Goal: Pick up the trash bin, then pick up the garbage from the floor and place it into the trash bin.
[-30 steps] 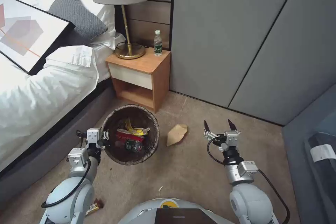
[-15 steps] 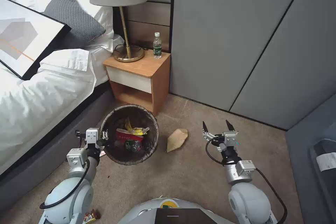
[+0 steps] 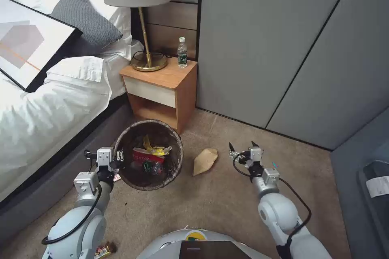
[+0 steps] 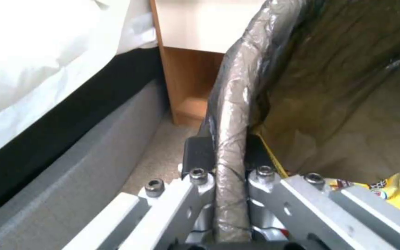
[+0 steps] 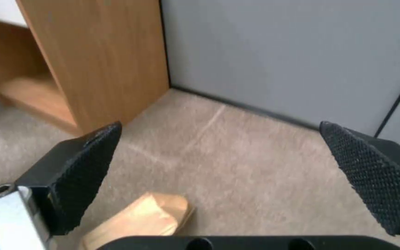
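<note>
- while clamped on the bagged rim of one bin (image 3: 148, 154), left gripper (image 3: 117, 156) holds it up beside the bed (image 3: 36, 121); in the left wrist view both fingers (image 4: 199, 158) press that rim from inside and outside.
- one paper bag (image 3: 204, 160) flat on the carpet (image 3: 219, 202), between bin and right gripper (image 3: 242, 145), touched by neither.
- right gripper wide open, nothing held; two black pads (image 5: 86, 172) well apart above carpet, paper bag's end just under the near pad.
- several pieces inside bin: one red-and-white carton (image 3: 148, 156), one yellow wrapper (image 3: 154, 147), a dark item, hard to identify.
- one wrapper (image 3: 104, 249) on carpet beside left arm, partly hidden.
- one bottle (image 3: 182, 52), one lamp (image 3: 139, 16) on one nightstand (image 3: 162, 89).
</note>
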You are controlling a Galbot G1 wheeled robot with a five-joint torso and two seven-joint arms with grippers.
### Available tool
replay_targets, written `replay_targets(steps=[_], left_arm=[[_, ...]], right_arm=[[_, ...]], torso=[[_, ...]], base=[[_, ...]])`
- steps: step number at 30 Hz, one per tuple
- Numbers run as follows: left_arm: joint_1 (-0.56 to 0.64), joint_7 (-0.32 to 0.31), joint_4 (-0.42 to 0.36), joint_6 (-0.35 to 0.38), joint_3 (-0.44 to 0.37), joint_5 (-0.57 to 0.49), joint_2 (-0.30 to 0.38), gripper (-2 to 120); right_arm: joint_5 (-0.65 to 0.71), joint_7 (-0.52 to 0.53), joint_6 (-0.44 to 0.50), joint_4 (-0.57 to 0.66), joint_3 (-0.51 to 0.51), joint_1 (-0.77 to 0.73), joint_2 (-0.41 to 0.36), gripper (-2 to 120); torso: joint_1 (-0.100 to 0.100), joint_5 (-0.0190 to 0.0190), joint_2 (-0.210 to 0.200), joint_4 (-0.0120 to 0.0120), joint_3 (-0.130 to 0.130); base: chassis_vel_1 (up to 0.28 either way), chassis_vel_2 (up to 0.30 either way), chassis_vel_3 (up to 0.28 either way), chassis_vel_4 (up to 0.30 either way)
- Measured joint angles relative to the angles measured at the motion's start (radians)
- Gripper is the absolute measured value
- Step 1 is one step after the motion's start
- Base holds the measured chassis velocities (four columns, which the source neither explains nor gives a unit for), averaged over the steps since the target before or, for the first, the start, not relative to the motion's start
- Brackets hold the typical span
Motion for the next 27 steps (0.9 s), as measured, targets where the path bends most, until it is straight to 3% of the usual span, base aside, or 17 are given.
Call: replay_targets(steps=[10, 27], left_arm=[[0.006, -0.001, -0.004, 0.0, -0.005, 0.0, 0.0, 0], [0.004, -0.001, 0.002, 0.001, -0.002, 0.0, -0.001, 0]], right_arm=[[0.027, 0.013, -0.001, -0.223, -0.091, 0.13, 0.016, 100], [0.052, -0.013, 0.019, -0.482, -0.125, 0.265, 0.065, 100]], torso=[[0.0, -0.0003, 0.0, 0.0001, 0.0], [0.0, -0.0003, 0.0, 0.0, 0.0]], base=[[0.0, 0.0, 0.0, 0.0], [0.0, 0.0, 0.0, 0.0]])
